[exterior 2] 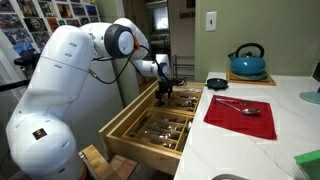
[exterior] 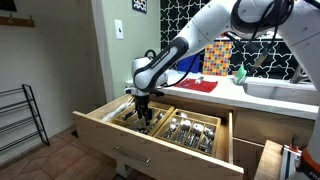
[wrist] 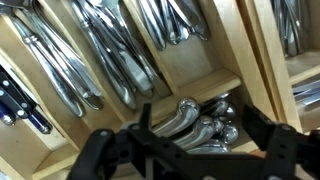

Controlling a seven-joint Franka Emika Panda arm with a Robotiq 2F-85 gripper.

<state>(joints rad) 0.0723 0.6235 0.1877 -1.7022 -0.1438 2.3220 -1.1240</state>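
An open wooden drawer (exterior: 100, 124) (exterior 2: 122, 131) holds a divided cutlery tray. My gripper (exterior: 145, 113) (exterior 2: 165, 93) reaches down into its back part. In the wrist view the gripper (wrist: 200, 120) is open, its two dark fingers (wrist: 146, 118) straddling a pile of spoons (wrist: 186, 112) in a small compartment. The spoons lie between the jaws, and I see no finger touching them. Long compartments above hold forks and knives (wrist: 120, 50). Dark-handled knives (wrist: 14, 98) lie at the far left.
On the white counter lies a red mat (exterior 2: 240, 118) (exterior: 195, 86) with a spoon (exterior 2: 238, 106) on it. A teal kettle (exterior 2: 247, 62) and a black bowl (exterior 2: 217, 83) stand behind it. A sink (exterior: 280, 92) is nearby, and a wire rack (exterior: 20, 115) stands on the floor.
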